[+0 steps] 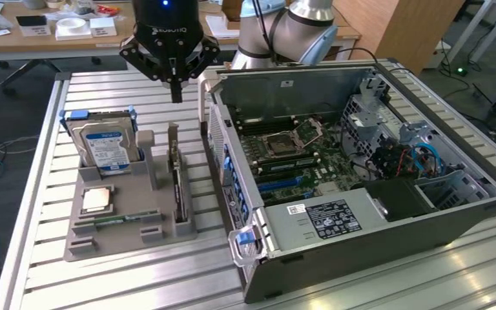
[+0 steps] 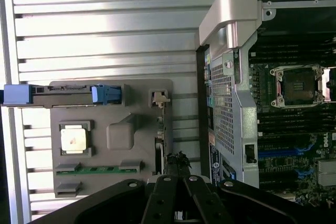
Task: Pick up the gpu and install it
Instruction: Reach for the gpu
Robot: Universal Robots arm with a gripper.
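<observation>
While the black gripper [image 1: 176, 95] [image 2: 178, 165] hung over the slatted metal table [image 1: 110, 284], its jaws looked drawn together with nothing between them, though the dark tips made this hard to judge. The gpu [image 1: 177, 181] [image 2: 160, 148], a thin green circuit card with a black cooler and a silver end bracket, stood on its long edge in a slot of the grey plastic holder tray [image 1: 132, 236] [image 2: 142, 153]. In the exterior view it was at three o'clock on that tray. The gripper was above the card's far end, toward twelve o'clock, clear of it.

On the same tray:
- A silver hard drive with a blue label [image 1: 106, 147] stood at eleven o'clock.
- A square metal processor chip [image 1: 99, 199] [image 2: 73, 140] lay at nine.
- A slim green RAM stick [image 1: 119, 219] [image 2: 97, 170] lay at seven.

An open grey computer case [image 1: 480, 194] [image 2: 231, 19] lay at three o'clock of the tray, with its green motherboard [image 1: 291, 155] exposed.
</observation>
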